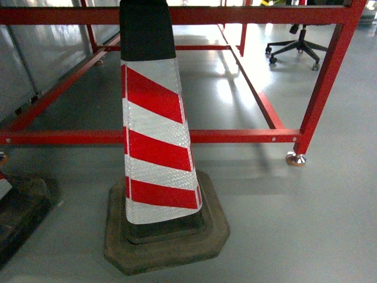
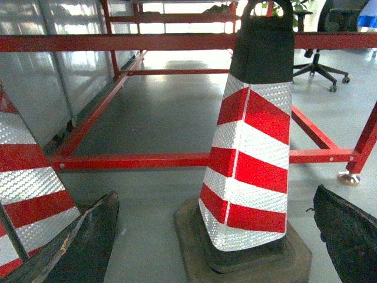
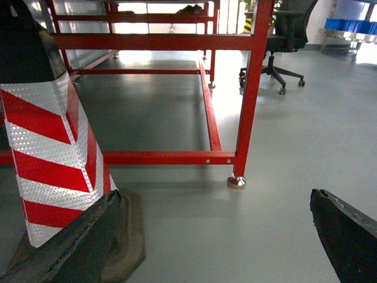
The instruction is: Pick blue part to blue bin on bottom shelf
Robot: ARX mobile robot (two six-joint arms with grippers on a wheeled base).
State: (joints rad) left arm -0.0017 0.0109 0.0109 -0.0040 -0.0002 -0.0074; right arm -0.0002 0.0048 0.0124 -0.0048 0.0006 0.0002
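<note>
Ahead in the head view, a striped cone (image 1: 156,147) is standing before a red frame (image 1: 235,136). Only the wrist views are showing each pincer, left pincer (image 2: 215,236) and right pincer (image 3: 215,236), both gaping wide and holding nothing.

No text, label, brand or number can be read in any view. The only marking is the red and white diagonal striping on the cone (image 1: 156,135), which carries no letters, and the red frame (image 1: 235,136) behind it is bare.

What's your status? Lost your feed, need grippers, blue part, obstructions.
Both grippers open, empty: left, right. Blue bins, shelf in view at the right wrist view's top right. Traffic cone dead ahead, red frame behind it.
</note>
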